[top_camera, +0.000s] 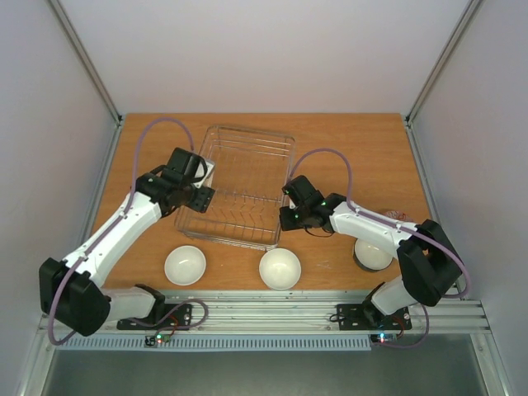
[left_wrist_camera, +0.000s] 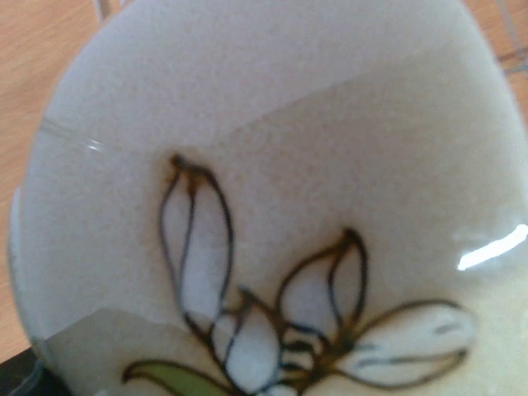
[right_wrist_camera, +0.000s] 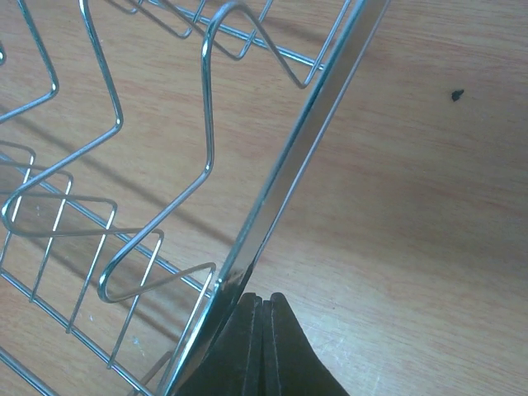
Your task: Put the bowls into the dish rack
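Left claw (top_camera: 198, 177) is clamped on the sprig bowl (left_wrist_camera: 272, 206) at the dish rack's (top_camera: 252, 129) left rim, right claw (right_wrist_camera: 262, 309) pinched shut against the right rim, so it's loading time, and next the bowl likely needs easing between the tines (right_wrist_camera: 206, 124) and releasing.

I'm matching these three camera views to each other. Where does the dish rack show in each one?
Top external: rack at the centre of the table.
Left wrist: only thin wires at the top corners, likely the rack, behind the held bowl.
Right wrist: fills the left half; its rim runs diagonally down to the shut right gripper.
Shared landmark: the wooden table.
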Controlling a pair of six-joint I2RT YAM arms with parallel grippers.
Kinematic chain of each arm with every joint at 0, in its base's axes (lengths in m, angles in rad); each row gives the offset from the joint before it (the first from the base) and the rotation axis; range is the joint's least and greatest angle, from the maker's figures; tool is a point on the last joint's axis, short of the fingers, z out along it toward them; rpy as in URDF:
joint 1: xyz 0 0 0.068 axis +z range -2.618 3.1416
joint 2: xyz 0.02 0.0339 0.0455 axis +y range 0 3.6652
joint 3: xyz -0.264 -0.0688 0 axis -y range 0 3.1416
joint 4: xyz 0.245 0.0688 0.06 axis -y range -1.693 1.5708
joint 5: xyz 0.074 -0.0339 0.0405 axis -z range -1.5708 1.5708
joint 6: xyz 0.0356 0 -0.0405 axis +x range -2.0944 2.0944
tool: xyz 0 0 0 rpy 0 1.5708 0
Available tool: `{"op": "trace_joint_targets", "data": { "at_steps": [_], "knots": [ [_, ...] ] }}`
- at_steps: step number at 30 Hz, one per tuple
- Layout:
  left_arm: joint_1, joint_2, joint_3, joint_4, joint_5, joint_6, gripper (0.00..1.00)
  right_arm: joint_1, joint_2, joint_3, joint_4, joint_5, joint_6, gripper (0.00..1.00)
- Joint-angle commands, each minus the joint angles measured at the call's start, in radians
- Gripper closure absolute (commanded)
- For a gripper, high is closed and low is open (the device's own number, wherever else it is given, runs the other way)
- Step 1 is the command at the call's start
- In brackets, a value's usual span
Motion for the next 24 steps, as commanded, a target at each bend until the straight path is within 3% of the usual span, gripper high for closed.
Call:
{"op": "trace_joint_targets", "data": {
  "at_steps": [1,12,24],
  "knots": [
    [0.007,0.030,0.063,0.046,-0.185,0.054,1.00,0.008,-0.025,0.015,0.029,-0.007,-0.012,0.99],
    [0.006,0.058,0.034,0.045,-0.233,0.083,0.99,0.007,-0.029,-0.004,0.036,0.012,-0.009,0.99],
    [-0.007,0.118,0.018,0.026,-0.180,0.087,1.00,0.008,-0.032,-0.010,0.037,0.019,-0.005,0.99]
  ]
}}
